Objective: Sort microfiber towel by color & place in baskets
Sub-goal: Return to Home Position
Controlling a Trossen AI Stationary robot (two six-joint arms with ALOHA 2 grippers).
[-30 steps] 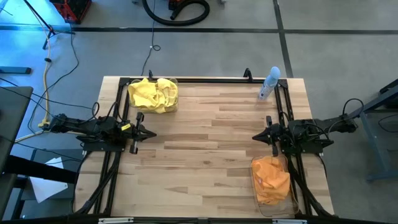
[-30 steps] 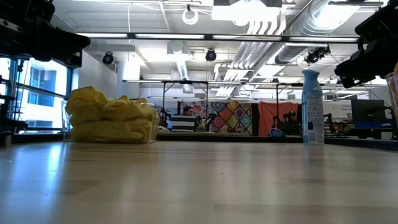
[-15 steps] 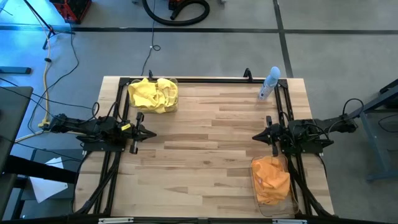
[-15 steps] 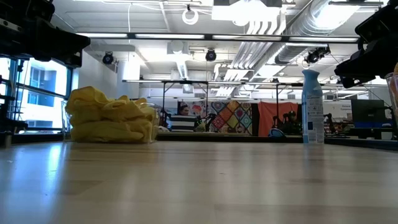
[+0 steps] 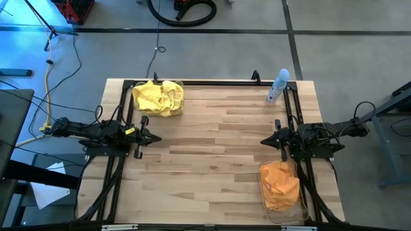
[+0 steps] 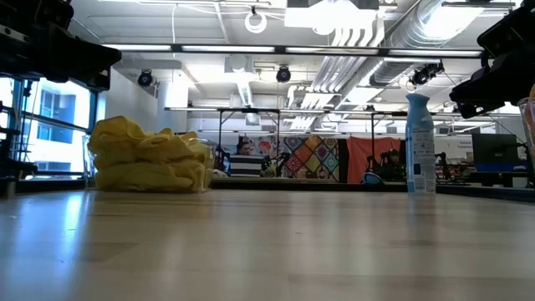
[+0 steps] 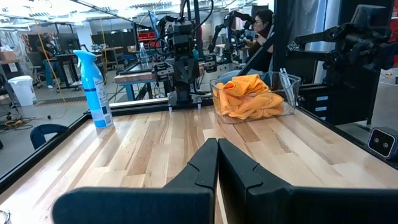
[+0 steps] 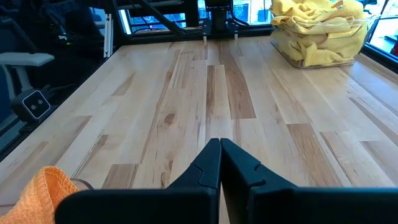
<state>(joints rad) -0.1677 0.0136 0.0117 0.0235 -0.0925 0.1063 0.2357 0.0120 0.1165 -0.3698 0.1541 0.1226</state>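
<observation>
Yellow microfiber towels [image 5: 158, 97] are heaped in a clear basket [image 8: 359, 30] at the table's far left; they show too in the low view [image 6: 146, 157] and the right wrist view [image 8: 316, 28]. Orange towels [image 5: 280, 183] fill a second clear basket [image 5: 295, 210] at the near right, seen also in the left wrist view [image 7: 250, 96]. My left gripper [image 5: 158, 137] is shut and empty at the left edge, pointing level toward the right. My right gripper [image 5: 262, 142] is shut and empty at the right edge, just beyond the orange basket's far end.
A pale blue spray bottle [image 5: 277, 86] stands at the far right corner. Black arm frames [image 5: 115, 170] run along both side edges. The wooden tabletop [image 5: 212, 147] lies bare between the arms. A person [image 7: 264, 28] sits in the room beyond.
</observation>
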